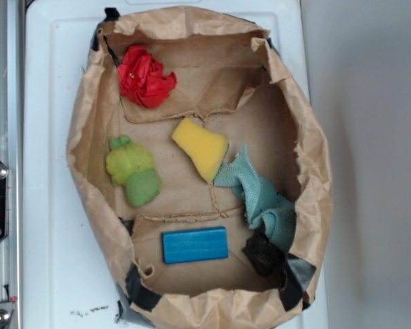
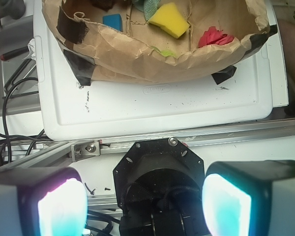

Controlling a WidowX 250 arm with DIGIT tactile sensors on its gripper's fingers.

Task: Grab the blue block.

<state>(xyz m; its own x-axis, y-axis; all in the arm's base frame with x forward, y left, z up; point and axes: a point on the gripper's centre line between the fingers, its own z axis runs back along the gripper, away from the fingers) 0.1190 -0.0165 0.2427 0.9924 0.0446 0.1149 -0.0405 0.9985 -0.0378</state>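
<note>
The blue block (image 1: 195, 245) lies flat on the floor of a brown paper bag (image 1: 82, 137), near its front rim. In the wrist view only one end of the blue block (image 2: 112, 21) shows over the bag's crumpled wall. My gripper (image 2: 145, 204) is open, its two glowing pads wide apart with nothing between them. It hangs back over the robot's black base, well short of the bag. The gripper does not appear in the exterior view.
Inside the bag are a yellow sponge wedge (image 1: 201, 146), a red crumpled cloth (image 1: 146, 77), a green plush toy (image 1: 133, 171), a teal cloth (image 1: 260, 199) and a dark lump (image 1: 264, 253). The bag stands on a white tray (image 2: 162, 103). A metal rail (image 2: 211, 137) and cables (image 2: 14, 98) lie nearer me.
</note>
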